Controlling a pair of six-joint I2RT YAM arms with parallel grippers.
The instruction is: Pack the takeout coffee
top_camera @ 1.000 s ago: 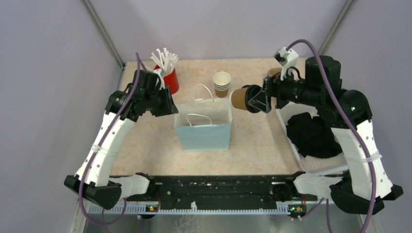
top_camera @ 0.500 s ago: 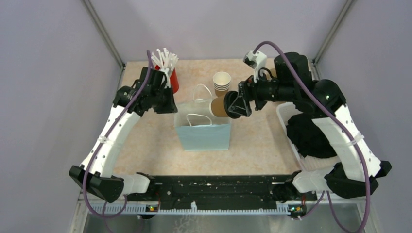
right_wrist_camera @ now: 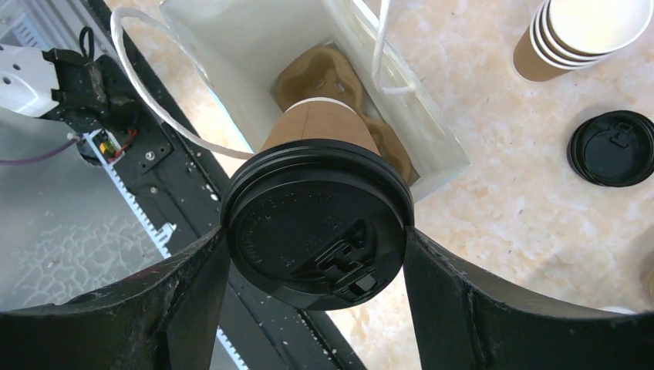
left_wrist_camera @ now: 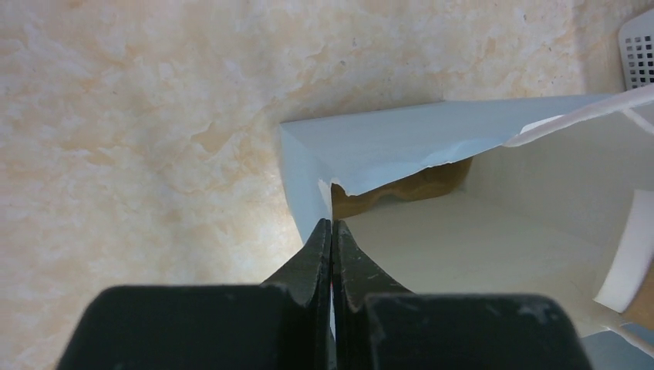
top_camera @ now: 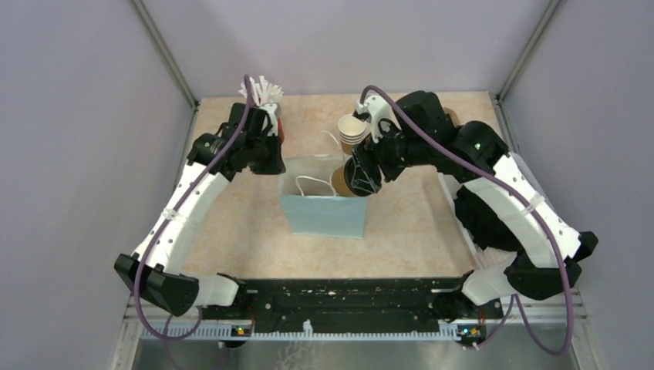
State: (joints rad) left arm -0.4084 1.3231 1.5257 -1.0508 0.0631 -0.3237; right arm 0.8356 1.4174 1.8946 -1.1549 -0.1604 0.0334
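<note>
My left end effector (left_wrist_camera: 332,231) is pinched shut on the bag (top_camera: 324,216) at its 10 o'clock corner to hold the mouth spread, while my right end effector (right_wrist_camera: 312,262) clamps the lidded coffee (right_wrist_camera: 318,131) above the 3 o'clock end, base aimed inside.

The bag (right_wrist_camera: 258,46) gapes open between its handles (right_wrist_camera: 382,46).
</note>
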